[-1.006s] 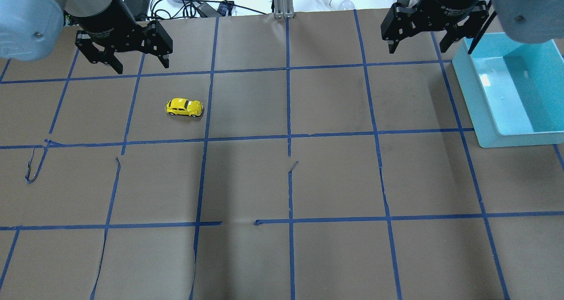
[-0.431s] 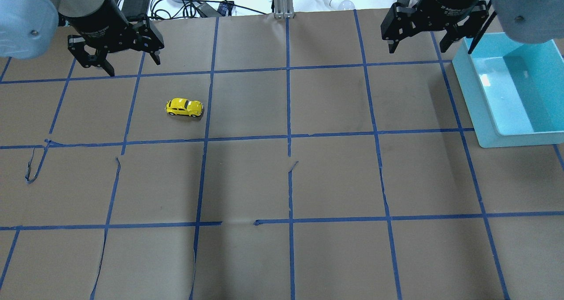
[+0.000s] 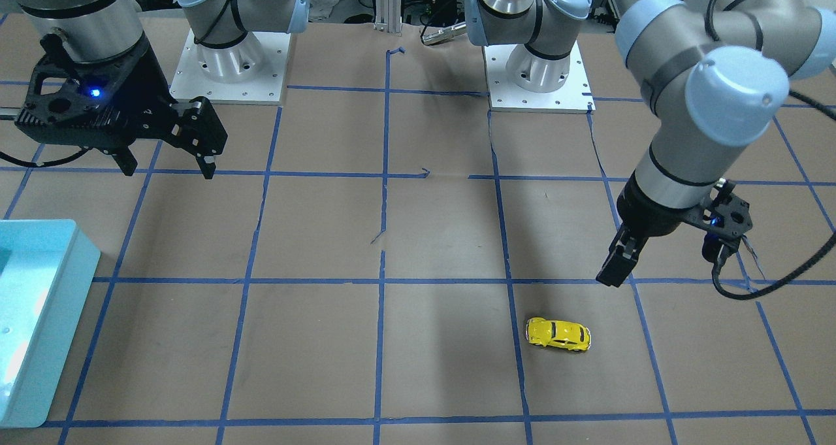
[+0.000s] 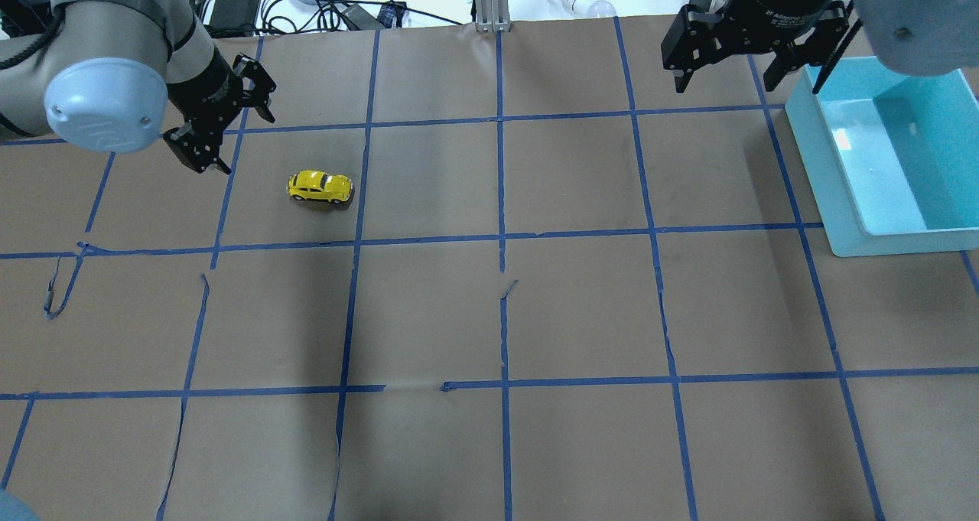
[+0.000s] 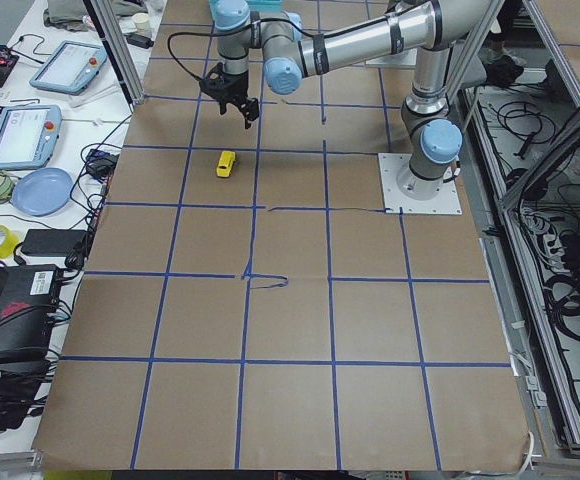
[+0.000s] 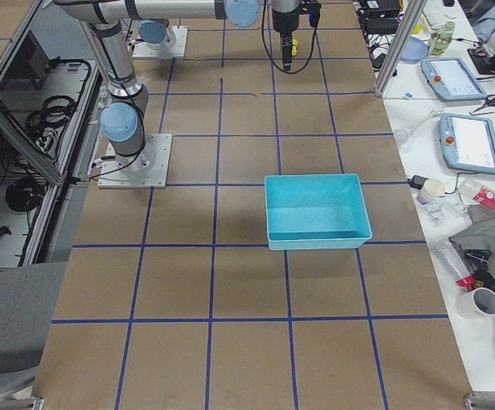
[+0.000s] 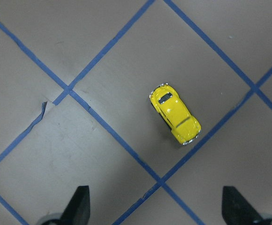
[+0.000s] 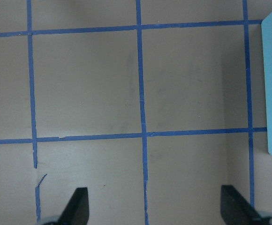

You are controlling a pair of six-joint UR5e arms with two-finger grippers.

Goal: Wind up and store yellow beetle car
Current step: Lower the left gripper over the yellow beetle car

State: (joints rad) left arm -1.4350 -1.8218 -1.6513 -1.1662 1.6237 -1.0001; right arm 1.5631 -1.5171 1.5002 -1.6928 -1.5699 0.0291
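Yellow beetle car (image 4: 320,187) on blue-taped table (image 4: 581,314), near wide-spread left pincer (image 4: 246,144)

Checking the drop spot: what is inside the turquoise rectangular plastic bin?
The turquoise rectangular plastic bin shows only its bare floor, no object. Overhead, the right arm covers its far corner.

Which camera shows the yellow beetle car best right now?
The left wrist view: the yellow beetle car is largest there, seen top-down and unblocked. Overhead, front-facing and exterior left show it whole but small; right wrist misses it; exterior right is too distant to tell.
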